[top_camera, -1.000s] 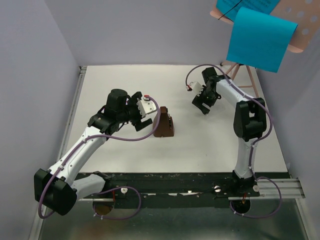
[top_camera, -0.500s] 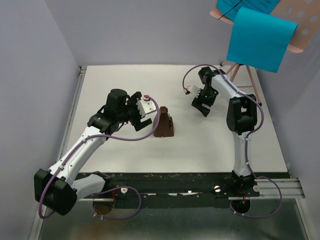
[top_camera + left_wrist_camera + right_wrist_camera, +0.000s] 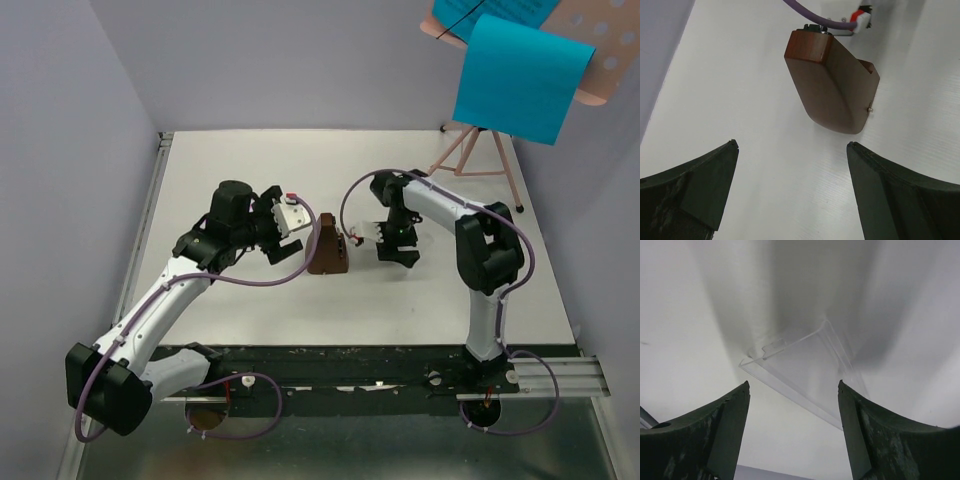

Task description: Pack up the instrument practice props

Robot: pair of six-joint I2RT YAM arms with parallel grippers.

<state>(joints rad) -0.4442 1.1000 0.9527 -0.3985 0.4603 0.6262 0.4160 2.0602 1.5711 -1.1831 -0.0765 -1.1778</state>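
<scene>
The dark-brown wedge block (image 3: 328,247) stands near the middle of the white table (image 3: 230,170). In the left wrist view the block (image 3: 832,87) lies just ahead of my left gripper (image 3: 791,144), which is open and holds nothing. From above, the left gripper (image 3: 292,240) sits close to the block's left side. My right gripper (image 3: 397,255) hangs just right of the block, fingers pointing down. It is open (image 3: 793,384) and holds nothing. The pink music stand (image 3: 605,45) rises at the back right on thin legs (image 3: 468,150), with the blue sheet (image 3: 520,80) draped over it.
A clear plastic piece (image 3: 800,372) shows ahead of the right fingers in a blurred wrist view. Grey walls enclose the table on the left, back and right. A dark rail (image 3: 330,365) with the arm bases runs along the near edge.
The right arm has swung from near the stand's legs down and left to beside the brown block, its jaws narrowing slightly. The left arm has barely moved.
</scene>
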